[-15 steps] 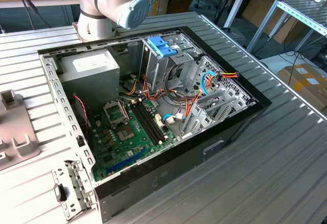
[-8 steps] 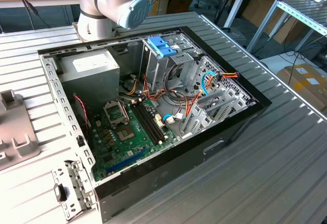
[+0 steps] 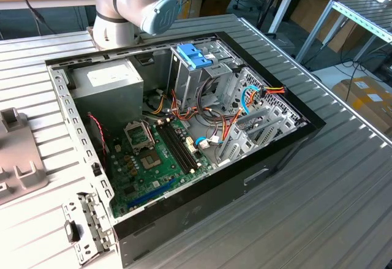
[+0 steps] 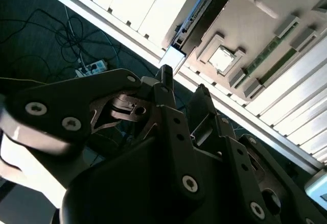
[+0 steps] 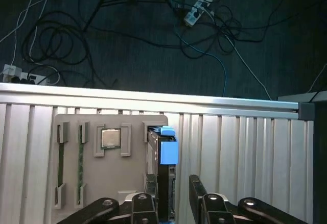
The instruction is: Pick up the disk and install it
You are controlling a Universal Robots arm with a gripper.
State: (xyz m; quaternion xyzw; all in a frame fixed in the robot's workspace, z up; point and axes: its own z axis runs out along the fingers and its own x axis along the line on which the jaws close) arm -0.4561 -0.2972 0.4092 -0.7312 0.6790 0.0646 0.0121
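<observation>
Black two-finger gripper (image 5: pixel 171 206) partly open, unclenched, above grey-metal, blue-railed disk (image 5: pixel 164 175); disk upright on edge in grey moulded tray (image 5: pixel 134 175); ribbed aluminium table (image 5: pixel 240 152) beneath.

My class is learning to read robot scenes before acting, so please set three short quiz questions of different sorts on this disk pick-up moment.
1. True or false: the gripper is shut on the disk.
2. The disk stands on edge in: A the grey holder; B the power supply; C the motherboard.
3. Fill in: the bracket on the disk is light ___.
Key: 1 false, it is open and apart from the disk; 2 A; 3 blue.
</observation>
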